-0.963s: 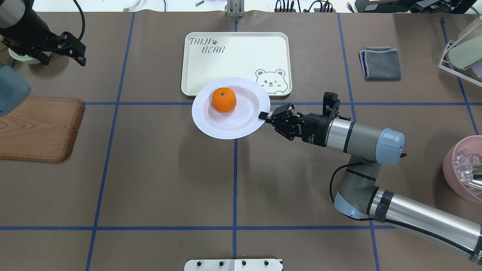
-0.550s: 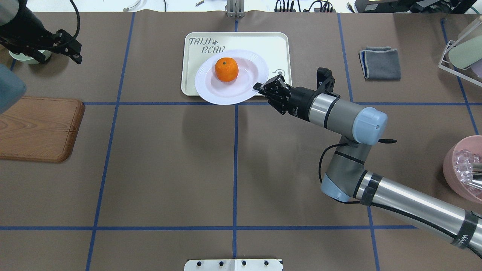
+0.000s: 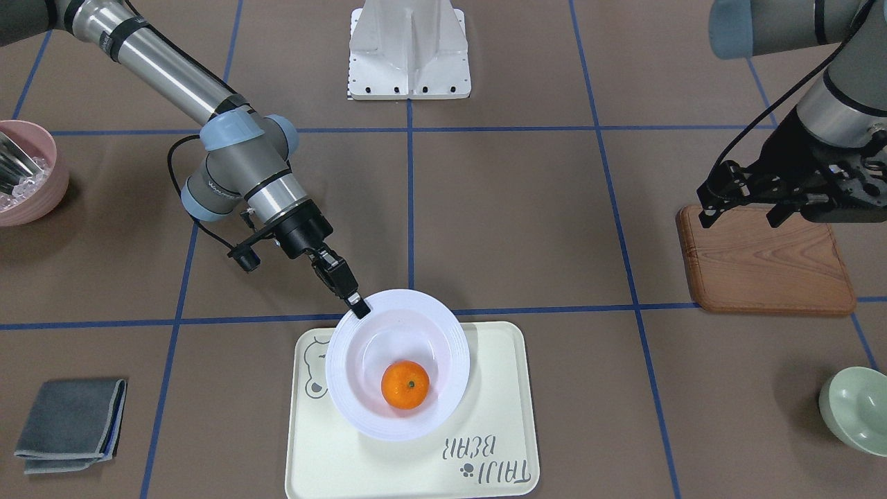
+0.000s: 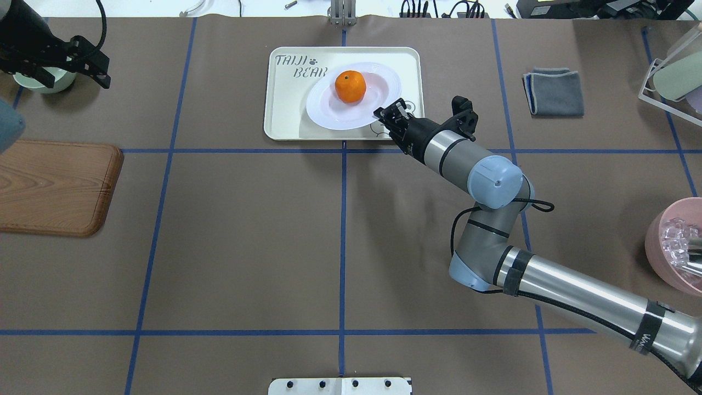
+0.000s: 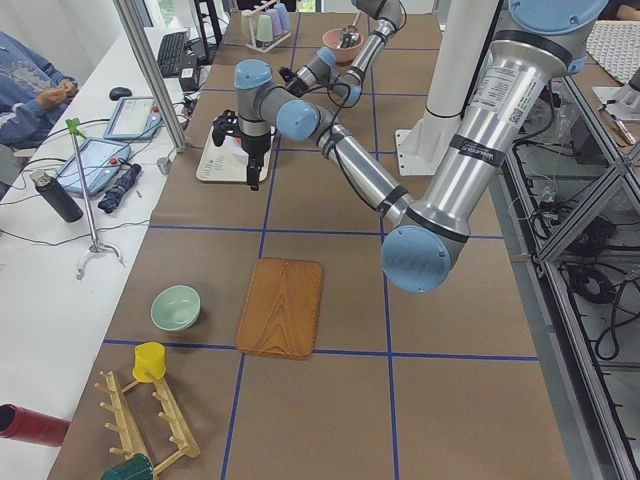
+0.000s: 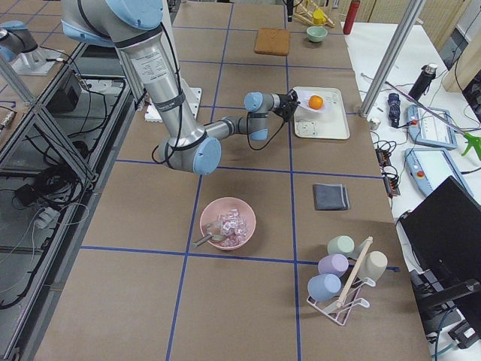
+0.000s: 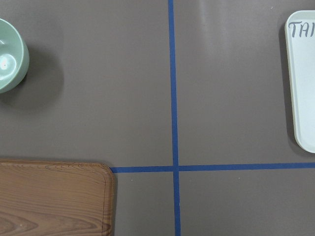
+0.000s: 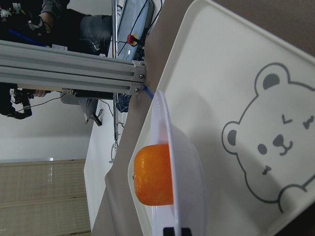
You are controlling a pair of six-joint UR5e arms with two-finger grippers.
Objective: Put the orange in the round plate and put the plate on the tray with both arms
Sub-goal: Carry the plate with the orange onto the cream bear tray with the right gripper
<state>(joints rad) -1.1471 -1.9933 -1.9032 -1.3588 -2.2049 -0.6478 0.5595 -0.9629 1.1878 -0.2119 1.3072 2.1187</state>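
Half of the job looks done: the small bright-orange mandarin (image 4: 350,86) sits in the glossy white round plate (image 4: 329,112), held tilted over the cream rectangular tray (image 4: 285,109) with its rim pinched by the right arm's black gripper (image 4: 385,113). Lowering it flat and letting go seems all that is left; the left arm's black gripper (image 3: 736,216), fingers spread, hovers well apart near the brown wooden board (image 3: 762,270). Grey lettering on the tray reads "TAIJI BEAR"

table (image 4: 247,247) with tray (image 4: 285,112), board (image 4: 55,186), probably cloth (image 4: 555,92)

One orange (image 4: 350,86), one plate (image 4: 322,113), one tray (image 4: 285,109), one board (image 4: 55,186).
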